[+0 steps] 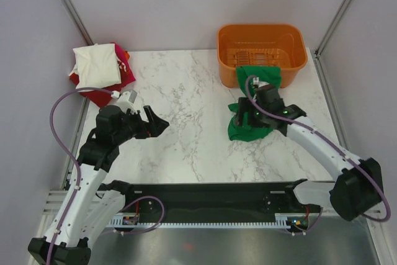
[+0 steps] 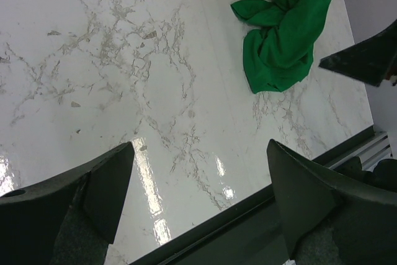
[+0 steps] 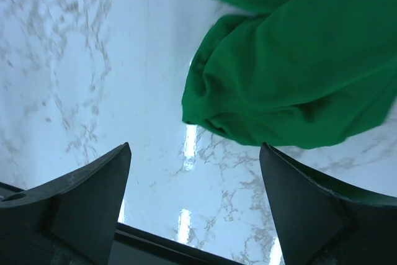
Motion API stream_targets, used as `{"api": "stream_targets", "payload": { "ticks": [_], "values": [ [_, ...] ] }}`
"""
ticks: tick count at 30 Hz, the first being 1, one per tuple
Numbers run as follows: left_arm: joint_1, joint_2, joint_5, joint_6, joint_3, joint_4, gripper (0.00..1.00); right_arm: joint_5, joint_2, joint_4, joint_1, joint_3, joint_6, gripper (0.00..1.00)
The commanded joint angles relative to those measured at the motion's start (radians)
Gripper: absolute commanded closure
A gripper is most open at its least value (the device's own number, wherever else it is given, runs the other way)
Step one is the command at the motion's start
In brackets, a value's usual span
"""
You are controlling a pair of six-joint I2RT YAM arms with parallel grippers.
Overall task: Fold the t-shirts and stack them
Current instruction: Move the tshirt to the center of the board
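Nothing readable here, honestly. No lettering, brand, label, number or sign comes through legibly in any of the three views; any small markings are too tiny or blurry to make out.

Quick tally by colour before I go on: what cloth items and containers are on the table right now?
Green t-shirt: 1, crumpled, draped over the basket's front rim
Cream-white folded shirt: 1
Red folded shirt: 1
Orange cloth: 1, only an edge showing
Orange plastic basket: 1
Total: 5
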Motion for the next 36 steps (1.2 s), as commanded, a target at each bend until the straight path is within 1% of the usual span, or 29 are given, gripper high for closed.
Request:
{"api": "stream_targets", "payload": {
  "ticks": [1,4,7,9,12,15,17,18,21,22,23,24,25,26,28,29,30,31,32,33,36],
  "values": [
    [-0.001,-0.013,-0.017,0.029,0.005,0.01,0.05,0.142,0.099,0.082,0.17,-0.041,0.068,0.09],
    [-0.001,-0.011,-0.018,0.029,0.005,0.01,0.05,0.204,0.232,0.101,0.25,0.011,0.071,0.14],
    [-0.003,-0.011,-0.014,0.029,0.005,0.01,0.05,0.267,0.349,0.104,0.29,0.077,0.049,0.16],
    [-0.003,-0.011,-0.012,0.029,0.005,0.012,0.05,0.297,0.413,0.102,0.298,0.102,0.039,0.18],
    [-0.003,-0.018,-0.013,0.029,0.005,0.009,0.05,0.299,0.488,0.119,0.306,0.131,0.03,0.28],
    [-0.003,-0.019,-0.013,0.029,0.005,0.009,0.05,0.302,0.556,0.128,0.323,0.139,0.022,0.31],
    [-0.003,-0.019,-0.017,0.029,0.005,0.007,0.05,0.302,0.59,0.128,0.336,0.139,0.014,0.43],
    [-0.003,-0.019,-0.015,0.029,0.005,0.009,0.05,0.301,0.591,0.122,0.34,0.133,0.01,0.58],
    [-0.003,-0.024,-0.021,0.029,0.005,0.007,0.05,0.314,0.532,0.102,0.34,0.078,0.01,0.83],
    [-0.003,-0.025,-0.024,0.029,0.005,0.006,0.05,0.326,0.504,0.089,0.34,0.059,0.011,0.9],
    [-0.003,-0.025,-0.029,0.027,0.005,0.006,0.06,0.325,0.44,0.066,0.338,0.045,0.013,0.97],
    [-0.001,-0.027,-0.032,0.027,0.005,0.006,0.06,0.324,0.397,-0.009,0.34,0.024,0.02,1.0],
    [-0.003,-0.024,-0.026,0.029,0.006,0.006,0.06,0.325,0.342,-0.046,0.34,0.007,0.049,1.0],
    [-0.003,-0.021,-0.015,0.029,0.008,0.006,0.07,0.324,0.197,-0.078,0.341,-0.016,0.075,1.0],
    [-0.012,0.002,-0.016,0.021,0.005,0.006,0.07,0.316,0.038,-0.169,0.34,-0.083,0.123,1.0],
    [-0.019,0.014,-0.024,0.014,0.005,0.004,0.08,0.299,-0.105,-0.201,0.341,-0.1,0.179,0.98],
    [-0.044,0.027,-0.044,0.011,0.006,0.001,0.09,0.296,-0.16,-0.279,0.341,-0.113,0.204,0.46],
    [-0.058,0.053,-0.05,0.009,0.011,0.001,0.09,0.294,-0.204,-0.318,0.341,-0.113,0.233,0.26],
    [-0.076,0.064,-0.058,0.01,0.014,0.001,0.11,0.287,-0.266,-0.35,0.341,-0.11,0.267,0.08],
    [-0.081,0.073,-0.066,0.014,0.018,-0.002,0.11,0.285,-0.284,-0.399,0.343,-0.099,0.279,0.02],
    [-0.082,0.073,-0.089,0.029,0.026,-0.02,0.11,0.299,-0.298,-0.384,0.347,-0.073,0.278,0.02]
  ]
}}
